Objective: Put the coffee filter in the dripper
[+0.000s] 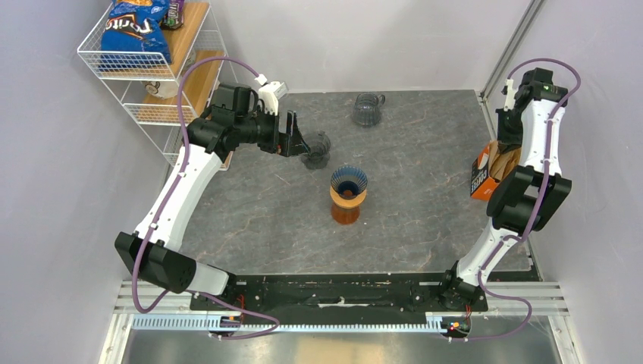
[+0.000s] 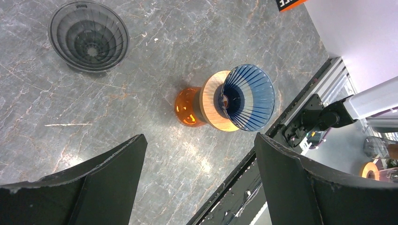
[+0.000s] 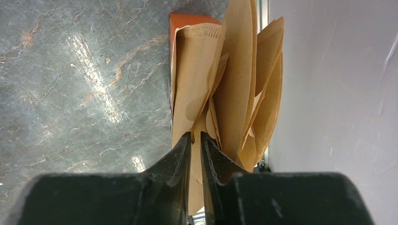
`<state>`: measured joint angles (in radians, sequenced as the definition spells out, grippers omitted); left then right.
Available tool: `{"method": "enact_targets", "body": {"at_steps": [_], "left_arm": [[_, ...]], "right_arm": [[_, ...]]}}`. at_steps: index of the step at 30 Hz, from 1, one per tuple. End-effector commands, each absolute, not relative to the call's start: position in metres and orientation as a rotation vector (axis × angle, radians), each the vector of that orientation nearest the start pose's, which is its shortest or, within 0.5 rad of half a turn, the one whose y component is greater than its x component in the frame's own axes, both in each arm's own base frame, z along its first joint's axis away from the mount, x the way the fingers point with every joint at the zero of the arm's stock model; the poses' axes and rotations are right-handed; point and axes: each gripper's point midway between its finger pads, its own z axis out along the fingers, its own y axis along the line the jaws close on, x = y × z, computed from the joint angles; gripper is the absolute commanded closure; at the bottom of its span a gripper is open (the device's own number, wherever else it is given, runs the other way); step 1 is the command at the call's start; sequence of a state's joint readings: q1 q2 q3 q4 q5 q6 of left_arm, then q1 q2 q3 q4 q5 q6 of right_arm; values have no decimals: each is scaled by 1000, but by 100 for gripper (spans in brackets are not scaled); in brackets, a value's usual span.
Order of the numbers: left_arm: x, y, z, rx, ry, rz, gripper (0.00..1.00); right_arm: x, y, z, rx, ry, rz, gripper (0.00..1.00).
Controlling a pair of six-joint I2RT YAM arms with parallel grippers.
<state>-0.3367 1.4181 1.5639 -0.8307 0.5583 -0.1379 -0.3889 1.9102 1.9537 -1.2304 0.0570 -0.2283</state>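
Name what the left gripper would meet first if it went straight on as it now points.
The left gripper would most likely meet bare table just short of the blue dripper on its orange carafe; depth is unclear, so possibly the carafe itself.

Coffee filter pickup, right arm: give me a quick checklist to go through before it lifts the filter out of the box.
1. Grip on filter: ok, the right end effector pinches a coffee filter in the orange box.
2. Single sheet: cannot tell, several filters fan out beside the fingers.
3. Target ready: ok, the dripper stands upright and empty on the orange carafe.
4. Other arm clear: ok, the left end effector is open, empty, apart from the dripper.
5. Path: ok, the table between box and dripper is bare.
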Motion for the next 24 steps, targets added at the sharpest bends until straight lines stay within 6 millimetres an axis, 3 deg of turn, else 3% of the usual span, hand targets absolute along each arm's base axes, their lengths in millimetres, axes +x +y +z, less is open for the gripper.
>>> {"method": "enact_targets", "body": {"at_steps": [1,9,14,24], "left_arm": [[303,-212,317,512,2160,-917,7],[301,-211,316,508,2162,-915,7],[302,-211,317,509,2160,-914,7],[300,-211,317,508,2163,-914,7]], "right_arm": [[369,-173,203,238,2719,-259,80],[388,-170,202,255,2684,-198,79],[389,-169,195,258,2700,-183,80],[389,-169,191,266,2708,-178,90]]}}
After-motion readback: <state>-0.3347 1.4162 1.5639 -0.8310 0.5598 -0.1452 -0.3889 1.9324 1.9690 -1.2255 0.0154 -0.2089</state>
